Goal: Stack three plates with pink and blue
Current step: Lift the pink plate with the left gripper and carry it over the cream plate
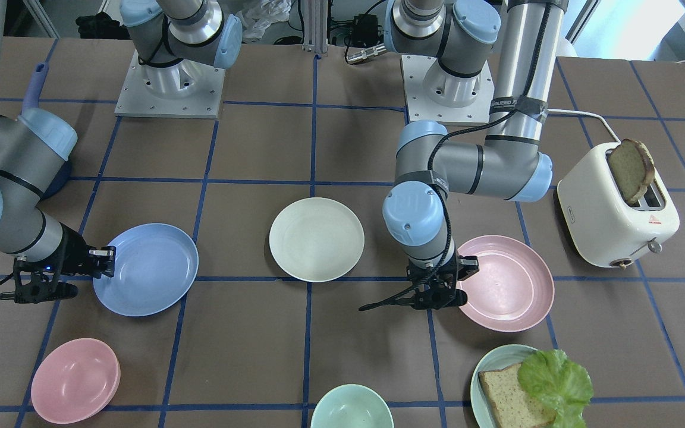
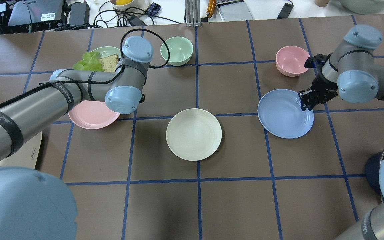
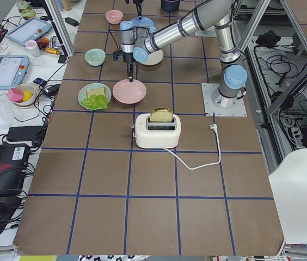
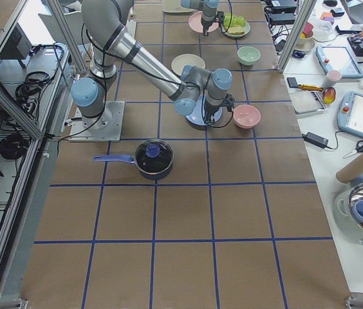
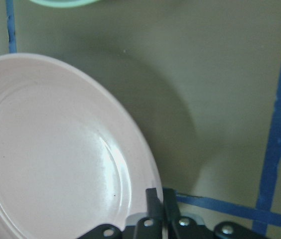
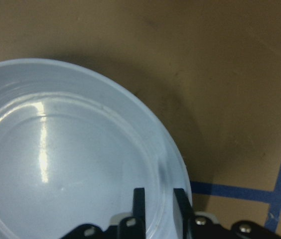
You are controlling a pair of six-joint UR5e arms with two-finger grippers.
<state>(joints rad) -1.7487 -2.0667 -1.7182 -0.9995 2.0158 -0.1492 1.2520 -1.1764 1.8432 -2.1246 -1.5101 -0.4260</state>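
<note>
Pink plate rim pinched in left end effector.

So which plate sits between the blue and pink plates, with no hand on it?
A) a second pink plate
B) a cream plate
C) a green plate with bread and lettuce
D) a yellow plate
B: the cream plate lies alone mid-table, while the right hand is at the rim of the blue plate and the left hand is at the rim of the pink plate.
</note>
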